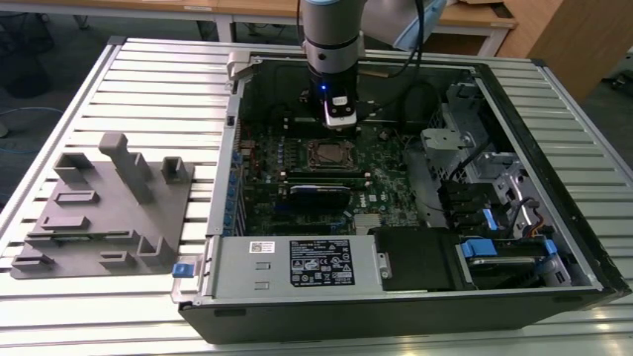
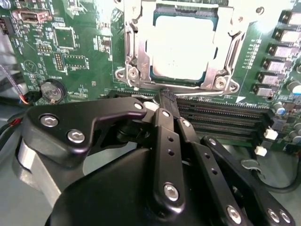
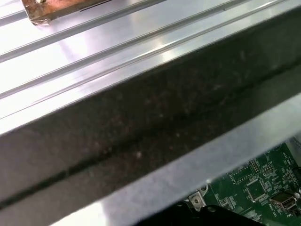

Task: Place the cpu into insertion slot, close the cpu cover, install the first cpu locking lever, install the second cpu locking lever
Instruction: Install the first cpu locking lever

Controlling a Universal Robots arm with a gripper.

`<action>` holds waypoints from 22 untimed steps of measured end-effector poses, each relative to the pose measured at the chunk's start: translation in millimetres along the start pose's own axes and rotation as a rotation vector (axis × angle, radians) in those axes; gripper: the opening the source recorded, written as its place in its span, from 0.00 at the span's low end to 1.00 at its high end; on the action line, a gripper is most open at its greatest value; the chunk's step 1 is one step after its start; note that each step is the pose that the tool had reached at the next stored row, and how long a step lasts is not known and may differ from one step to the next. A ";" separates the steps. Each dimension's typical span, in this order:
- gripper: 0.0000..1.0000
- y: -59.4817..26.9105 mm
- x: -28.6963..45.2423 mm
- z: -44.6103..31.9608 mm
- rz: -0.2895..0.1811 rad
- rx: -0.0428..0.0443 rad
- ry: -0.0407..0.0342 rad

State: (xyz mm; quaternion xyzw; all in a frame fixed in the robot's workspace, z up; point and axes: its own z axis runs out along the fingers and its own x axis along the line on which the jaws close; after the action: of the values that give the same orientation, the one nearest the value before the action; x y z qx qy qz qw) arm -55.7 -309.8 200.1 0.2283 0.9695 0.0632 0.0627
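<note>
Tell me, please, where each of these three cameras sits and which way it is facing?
Exterior view: off the arm, looking down into the open black computer case; the grey arm reaches in.
Second wrist view: behind the shut black gripper, facing the silver-topped cpu under its silvery cover.
First wrist view: faces the case's dark wall.
All three show the green circuit board.

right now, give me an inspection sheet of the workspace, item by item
surface: ribbed metal table carrying the open computer case.
job's things: cpu seated in the insertion slot; cpu cover lies around it.
clutter: grey fixture block on the table at the exterior view's left.
grippers: gripper shut, tips at the socket's edge, holding nothing.
cables: black cables inside the case, behind the arm.
surroundings: wooden furniture beyond the table.
</note>
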 end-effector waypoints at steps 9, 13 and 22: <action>0.10 3.4 2.1 2.5 -0.003 0.0200 -0.0098; 0.10 9.1 4.9 3.1 -0.004 0.0212 -0.0104; 0.10 10.2 5.5 3.4 -0.004 0.0299 -0.0148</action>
State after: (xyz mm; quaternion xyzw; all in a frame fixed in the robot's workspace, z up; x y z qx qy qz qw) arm -55.7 -298.0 197.8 0.2278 0.9703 0.0469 0.0666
